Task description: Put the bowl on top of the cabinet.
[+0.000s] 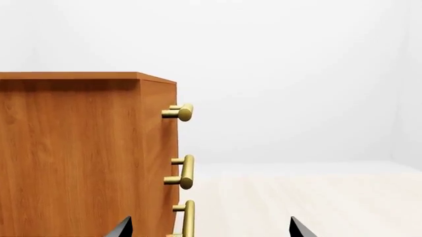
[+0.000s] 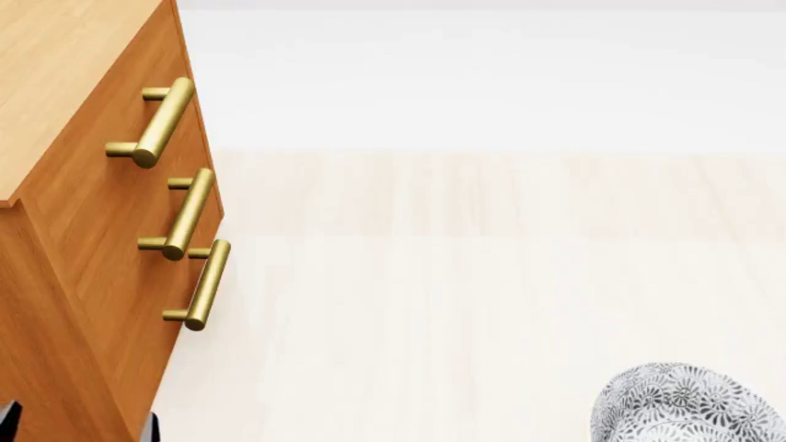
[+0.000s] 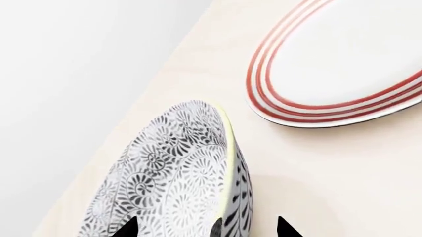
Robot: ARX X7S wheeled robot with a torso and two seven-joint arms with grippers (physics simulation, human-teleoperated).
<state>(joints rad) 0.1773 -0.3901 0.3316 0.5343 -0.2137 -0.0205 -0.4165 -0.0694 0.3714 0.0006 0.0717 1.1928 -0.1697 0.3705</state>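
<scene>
Head view: the cabinet [image 2: 86,212] is standing left, its top bare; the bowl [image 2: 687,405] is hanging low right, rim seemingly pinched by the right gripper [image 3: 207,229]. Left gripper [image 1: 211,229] is spread, empty. Next: lifting across onto the top.

The light is bright, even and soft in all three views, and no single source can be told. The white background is almost washed out, so wall and floor [image 2: 491,304] melt together with little contrast. Shadows are weak: a faint grey one lies under the plate [image 3: 343,59], and another pale one under the bowl [image 3: 185,182]. The cabinet [image 1: 72,158] side is a little darker than its top. The brass handles [image 2: 157,124] carry mild highlights, without strong glare. Everything is sharp, with no blur, no noise and no visible bending at the edges.
</scene>
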